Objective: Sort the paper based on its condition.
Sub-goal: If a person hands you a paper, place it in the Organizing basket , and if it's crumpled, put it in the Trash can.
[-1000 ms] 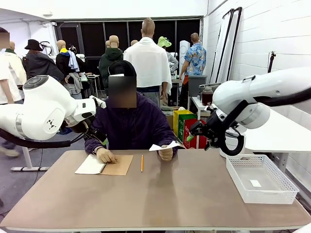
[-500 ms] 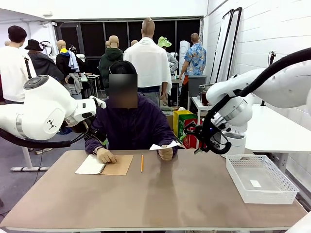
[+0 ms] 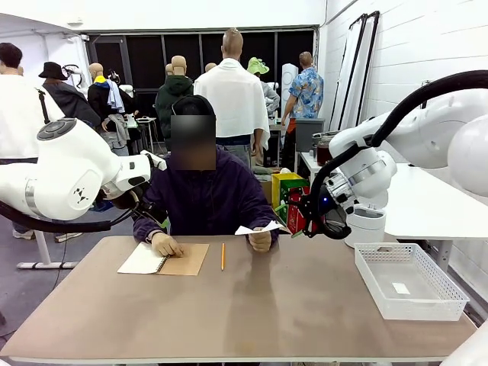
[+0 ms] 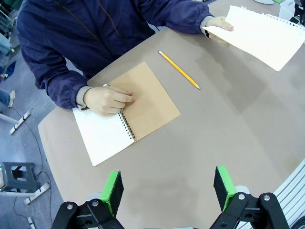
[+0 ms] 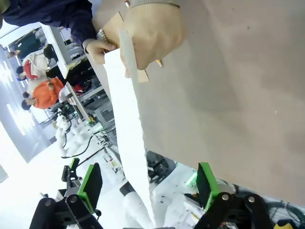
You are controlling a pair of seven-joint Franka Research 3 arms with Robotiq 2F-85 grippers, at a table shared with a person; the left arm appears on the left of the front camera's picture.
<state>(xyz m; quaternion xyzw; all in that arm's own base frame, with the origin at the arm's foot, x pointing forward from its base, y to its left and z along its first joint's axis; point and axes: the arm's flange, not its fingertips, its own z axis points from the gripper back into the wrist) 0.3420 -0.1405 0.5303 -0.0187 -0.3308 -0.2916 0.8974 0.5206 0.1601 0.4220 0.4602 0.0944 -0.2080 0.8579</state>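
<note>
Swinging leftward since a second ago, the right arm is bringing its gripper (image 5: 148, 174) close beside the paper (image 3: 255, 228), which a person's hand (image 3: 261, 241) is holding up just above the table's (image 3: 290, 305) far side. Its jaws are standing wide apart, gripping nothing; the sheet's edge is showing between the fingers, farther off. The left gripper (image 4: 167, 183) is hovering high over the table, likewise wide open and empty, above a notebook (image 4: 128, 112) and pencil (image 4: 179, 70).
</note>
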